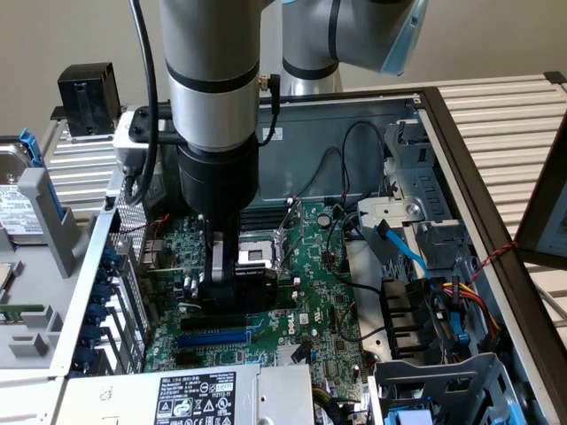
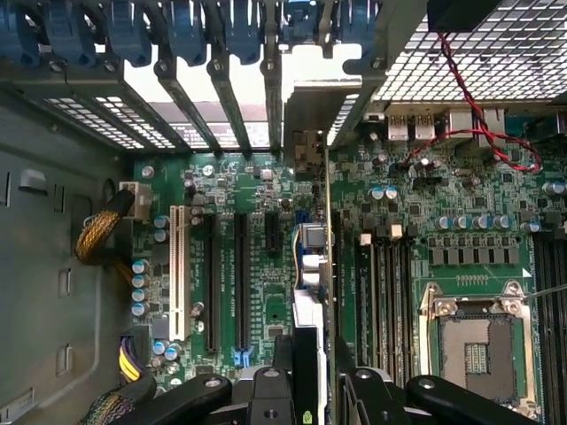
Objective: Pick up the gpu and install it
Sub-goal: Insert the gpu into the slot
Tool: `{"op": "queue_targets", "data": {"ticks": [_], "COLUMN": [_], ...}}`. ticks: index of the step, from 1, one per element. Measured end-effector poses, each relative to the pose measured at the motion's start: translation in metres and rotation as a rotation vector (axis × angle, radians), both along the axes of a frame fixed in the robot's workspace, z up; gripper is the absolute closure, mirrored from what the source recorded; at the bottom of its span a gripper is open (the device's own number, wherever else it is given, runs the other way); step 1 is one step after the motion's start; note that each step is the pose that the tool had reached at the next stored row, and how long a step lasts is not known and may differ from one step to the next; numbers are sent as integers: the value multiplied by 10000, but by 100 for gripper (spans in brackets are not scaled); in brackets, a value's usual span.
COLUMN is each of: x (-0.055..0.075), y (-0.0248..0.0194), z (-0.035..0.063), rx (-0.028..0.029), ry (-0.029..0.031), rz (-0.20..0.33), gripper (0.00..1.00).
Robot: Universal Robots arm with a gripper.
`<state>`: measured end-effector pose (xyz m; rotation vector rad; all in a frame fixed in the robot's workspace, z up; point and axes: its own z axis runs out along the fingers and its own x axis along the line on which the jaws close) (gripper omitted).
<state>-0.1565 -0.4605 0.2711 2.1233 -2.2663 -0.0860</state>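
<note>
Open computer case [image 1: 354, 111], one motherboard [image 1: 310, 305]: one tool [image 1: 232, 283] clamped on one gpu [image 2: 313, 257], edge-on above board.

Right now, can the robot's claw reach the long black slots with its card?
Probably yes. The claw grips the thin black-and-green card just above the green circuit board, with nothing covering the long black slots.

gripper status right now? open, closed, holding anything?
gripper: closed on the gpu, which it holds edge-on over the motherboard.
</note>
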Motion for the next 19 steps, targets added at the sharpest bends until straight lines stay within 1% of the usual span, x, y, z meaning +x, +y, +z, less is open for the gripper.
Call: {"op": "queue_targets", "data": {"ticks": [1,6,9,11,13,15,19], "x": [-10,-23,-38,-52,-71,-83,-91], "y": [0,0,1,0,0,-3,-6], "z": [-3,-9,-48,-66,-71,-73,-104], "rx": [-1,1,7,29,70,98,101], "ry": [-37,-51,-89,-91,-91,-92,-92], "rz": [0,1,0,-1,0,0,-14], "gripper": [73,73,73,73,73,73,73]}}
